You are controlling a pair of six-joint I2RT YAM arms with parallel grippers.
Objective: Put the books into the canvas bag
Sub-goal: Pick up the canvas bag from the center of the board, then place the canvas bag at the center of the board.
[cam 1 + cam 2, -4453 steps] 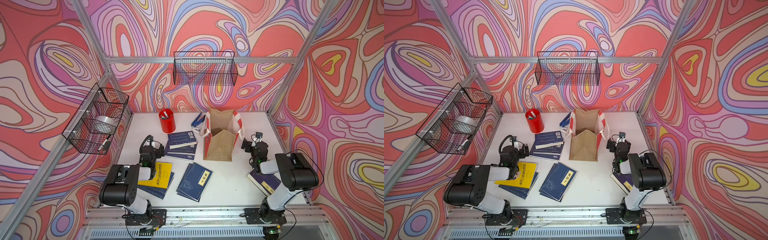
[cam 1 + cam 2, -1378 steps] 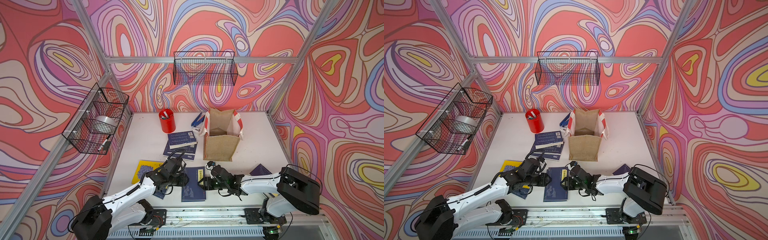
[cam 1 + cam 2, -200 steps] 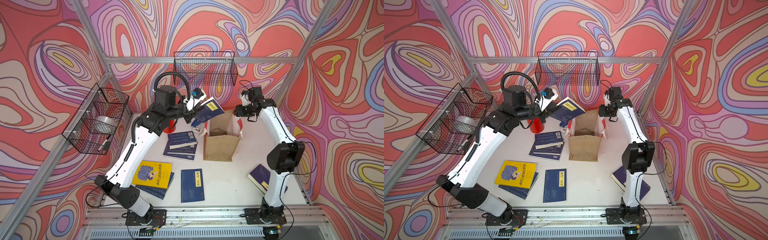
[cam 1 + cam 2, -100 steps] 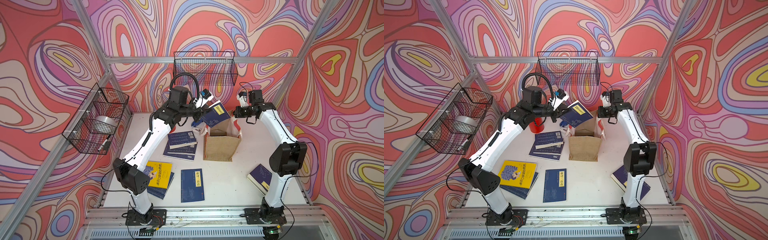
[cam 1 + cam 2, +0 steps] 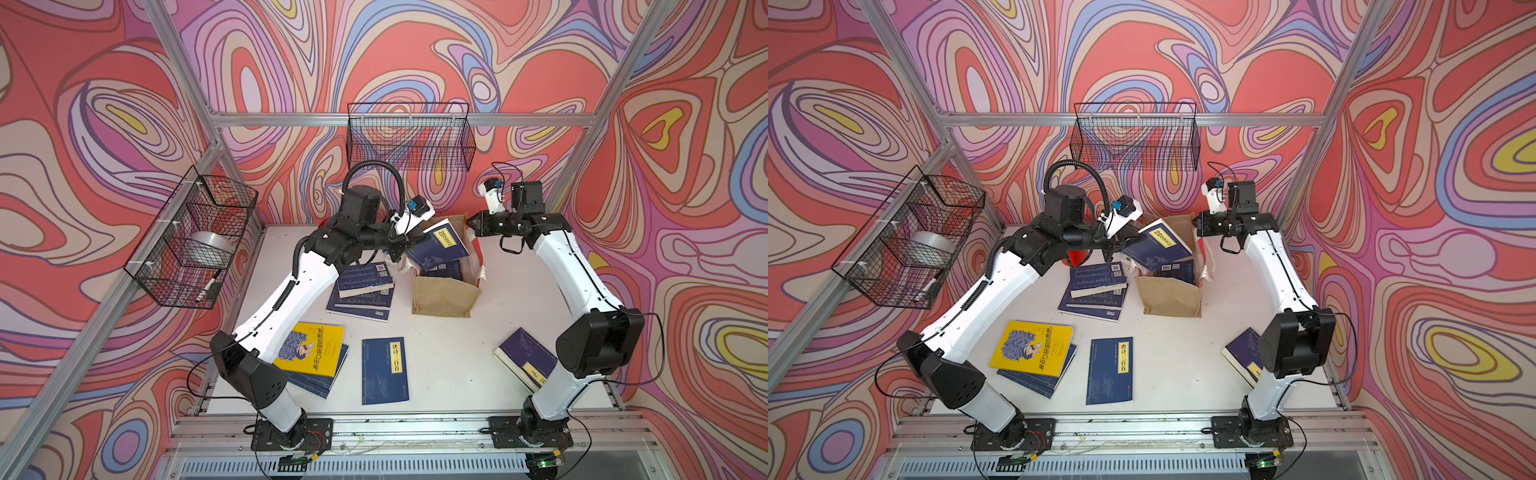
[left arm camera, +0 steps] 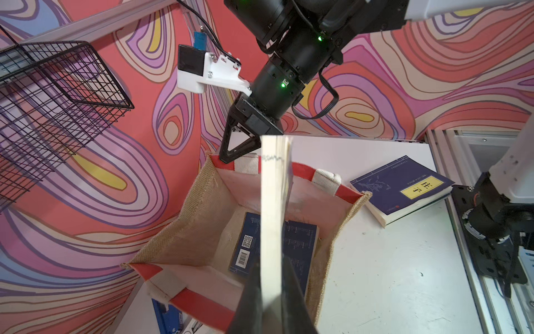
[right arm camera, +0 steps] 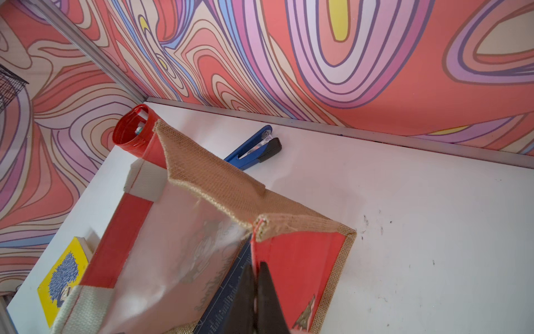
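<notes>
Table (image 5: 449, 365) front: yellow paperback (image 5: 311, 347) and navy paperback (image 5: 384, 370) lie flat. Behind them: canvas bag (image 5: 444, 297) upright, barcoded navy book (image 6: 300, 245) inside. Left pincer (image 6: 270, 300) grasps yellow-labelled navy book (image 5: 438, 247), tilted over bag mouth. Right pincer (image 7: 255, 277) clenched on bag's far rim.

Both arms stretch from their near-edge bases toward the far middle of the table. The left arm (image 5: 291, 299) slopes up and inward with its elbow high, and the left gripper (image 5: 417, 242) is clamped on a book (image 5: 440, 245). The right arm (image 5: 569, 266) rises and bends at the elbow, its wrist pointing inward. The right gripper (image 5: 471, 224) is pinched tight on the bag (image 5: 444, 297) rim.
</notes>
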